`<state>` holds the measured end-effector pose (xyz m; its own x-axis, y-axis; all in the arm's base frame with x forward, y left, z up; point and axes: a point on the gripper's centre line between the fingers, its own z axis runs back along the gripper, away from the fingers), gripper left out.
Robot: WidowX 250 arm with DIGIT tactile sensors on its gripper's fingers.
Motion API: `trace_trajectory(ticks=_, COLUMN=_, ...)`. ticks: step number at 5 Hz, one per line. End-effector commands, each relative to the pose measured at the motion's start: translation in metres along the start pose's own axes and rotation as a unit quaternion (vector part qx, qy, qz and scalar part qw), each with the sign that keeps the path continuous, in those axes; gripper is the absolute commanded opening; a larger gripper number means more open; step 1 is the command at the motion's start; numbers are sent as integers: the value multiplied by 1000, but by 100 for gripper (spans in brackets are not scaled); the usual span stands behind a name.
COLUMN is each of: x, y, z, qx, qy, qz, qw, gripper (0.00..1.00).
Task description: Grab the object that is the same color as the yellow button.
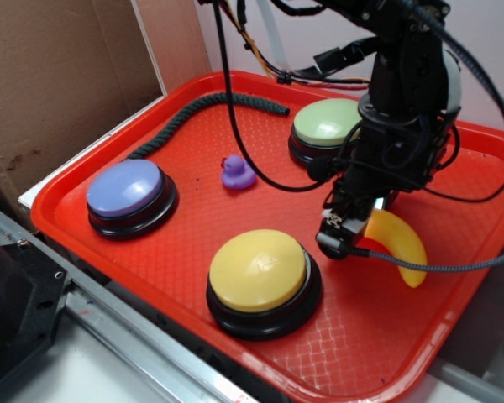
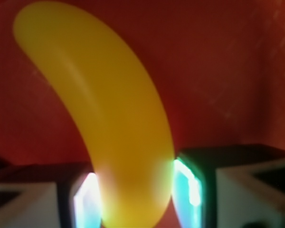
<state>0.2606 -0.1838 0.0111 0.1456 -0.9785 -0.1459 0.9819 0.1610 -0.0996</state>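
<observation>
The black hand point(image 1: 346, 228) is down low on the red tray point(image 1: 403, 353), right against the far end of the yellow toy banana point(image 1: 399, 242); its jaws are hidden here. Just left sits the yellow button point(image 1: 259, 270). Behind: purple duck point(image 1: 236, 172), pale green button point(image 1: 326, 122), purple-blue button point(image 1: 126, 188), black rope point(image 1: 203, 107).

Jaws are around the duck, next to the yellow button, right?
No. The gripper jaws sit on either side of the banana, as the wrist view shows, not the duck. It is indeed next to the yellow button.
</observation>
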Motion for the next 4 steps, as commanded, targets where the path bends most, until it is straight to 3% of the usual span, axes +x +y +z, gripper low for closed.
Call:
trace_trajectory(ticks=1, x=-23, y=-37, z=37, qx=74, qy=28, qz=49, qw=996, gripper=0)
trace_trajectory(ticks=2, x=-71, y=-47, z=75, qx=88, qy=-51, qz=172, qw=980, gripper=0)
trace_trajectory(ticks=3, x=-104, y=-75, z=114, qx=41, qy=-119, qz=291, qw=948, gripper=0)
trace_trajectory(ticks=4, x=-122, y=-111, z=157, qx=26, qy=-158, qz=405, qw=900, gripper=0)
